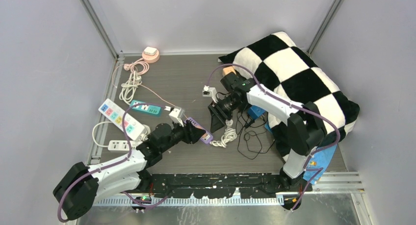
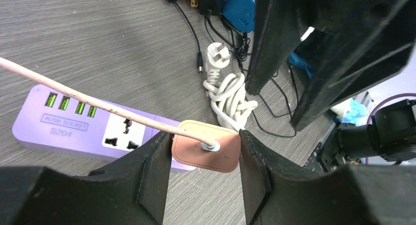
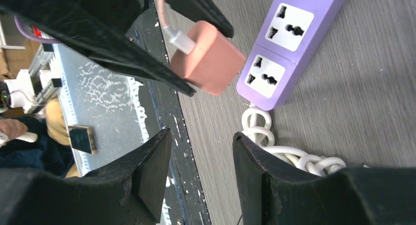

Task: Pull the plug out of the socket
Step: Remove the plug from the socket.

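- Left pincer [image 2: 205, 147]: clamped on the salmon plug [image 3: 208, 58], one finger on either flank.
- Plug: out of the socket, held just beside the cord end of the purple power strip [image 3: 289, 43]; both of the strip's large outlets show bare holes (green USB ports at its other end).
- Pink cable [image 2: 73, 95] runs from the plug's top face across the strip.
- Right pincer [image 3: 201, 137]: fingers apart, nothing between them, hanging near the plug.
- White cord [image 2: 228, 95] lies coiled on the desk [image 2: 98, 38], touching the strip's end.
- Checkered cushion [image 1: 294, 73] sits at the far right.
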Controlling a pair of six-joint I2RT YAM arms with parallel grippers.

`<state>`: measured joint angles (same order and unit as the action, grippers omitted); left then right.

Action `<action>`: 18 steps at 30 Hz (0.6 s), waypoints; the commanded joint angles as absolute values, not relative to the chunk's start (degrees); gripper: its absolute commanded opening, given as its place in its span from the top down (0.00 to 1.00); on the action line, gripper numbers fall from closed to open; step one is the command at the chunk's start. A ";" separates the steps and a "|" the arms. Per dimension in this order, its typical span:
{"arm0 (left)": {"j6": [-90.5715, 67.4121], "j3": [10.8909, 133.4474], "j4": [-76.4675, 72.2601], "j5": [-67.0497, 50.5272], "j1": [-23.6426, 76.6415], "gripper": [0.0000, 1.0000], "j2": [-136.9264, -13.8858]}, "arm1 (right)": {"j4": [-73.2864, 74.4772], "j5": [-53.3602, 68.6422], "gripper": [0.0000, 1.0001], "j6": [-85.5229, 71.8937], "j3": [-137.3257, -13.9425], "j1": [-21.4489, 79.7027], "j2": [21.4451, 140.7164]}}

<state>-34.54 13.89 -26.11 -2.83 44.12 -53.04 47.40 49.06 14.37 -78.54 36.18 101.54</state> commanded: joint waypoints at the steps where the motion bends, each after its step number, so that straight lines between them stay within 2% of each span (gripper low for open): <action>1: -37.38 13.93 -33.92 -4.97 43.95 1.00 -54.21 | 48.81 48.95 0.45 18.74 -78.92 35.74 94.98; 18: -43.46 14.59 -42.62 -8.82 43.95 1.00 -61.43 | 49.94 51.06 0.44 25.84 -75.91 33.84 84.59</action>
